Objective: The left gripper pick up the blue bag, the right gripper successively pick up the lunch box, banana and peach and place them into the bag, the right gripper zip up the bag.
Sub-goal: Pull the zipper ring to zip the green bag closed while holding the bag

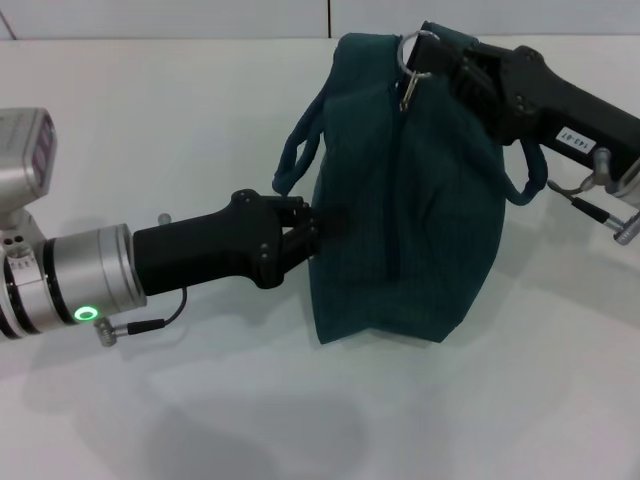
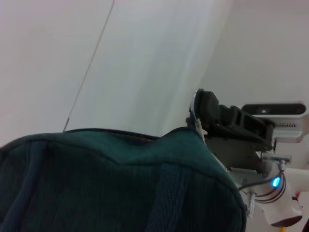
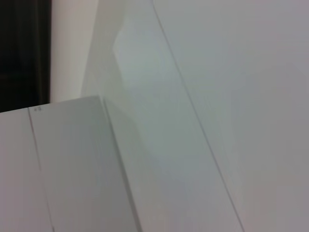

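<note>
The bag [image 1: 405, 200] lies at the table's [image 1: 180, 120] centre, long axis running from 12 to 6 o'clock, zipped mouth facing up, its zip running from 12 toward 6. The left gripper [image 1: 312, 232] comes in from 9 o'clock with its jaws closed on the bag's side fabric. The right gripper [image 1: 432, 62] reaches from 2 o'clock to the top corner at 12, its jaws closed on the metal ring [image 1: 412, 60]. No lunch box, banana or peach shows, so they are likely inside. Risks: the ring could slip out mid-pull, and the left pinch on loose cloth may give, bunching the bag and jamming the zip.
</note>
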Action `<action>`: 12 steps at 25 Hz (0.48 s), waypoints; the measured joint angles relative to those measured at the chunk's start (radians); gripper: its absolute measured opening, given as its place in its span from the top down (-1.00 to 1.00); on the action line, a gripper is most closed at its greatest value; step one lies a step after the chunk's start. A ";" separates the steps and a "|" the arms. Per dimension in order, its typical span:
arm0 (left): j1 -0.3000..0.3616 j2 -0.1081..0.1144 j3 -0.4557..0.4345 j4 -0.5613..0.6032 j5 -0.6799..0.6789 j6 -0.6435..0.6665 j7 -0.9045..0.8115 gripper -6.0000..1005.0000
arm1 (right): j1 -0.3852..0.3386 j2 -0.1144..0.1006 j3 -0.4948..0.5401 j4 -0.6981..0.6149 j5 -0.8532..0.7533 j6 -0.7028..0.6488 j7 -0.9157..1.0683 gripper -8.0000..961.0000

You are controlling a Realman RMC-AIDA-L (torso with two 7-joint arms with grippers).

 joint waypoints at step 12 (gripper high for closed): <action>0.002 0.007 0.072 0.003 0.040 0.105 0.007 0.87 | -0.018 -0.004 0.001 -0.010 0.036 0.117 0.024 0.88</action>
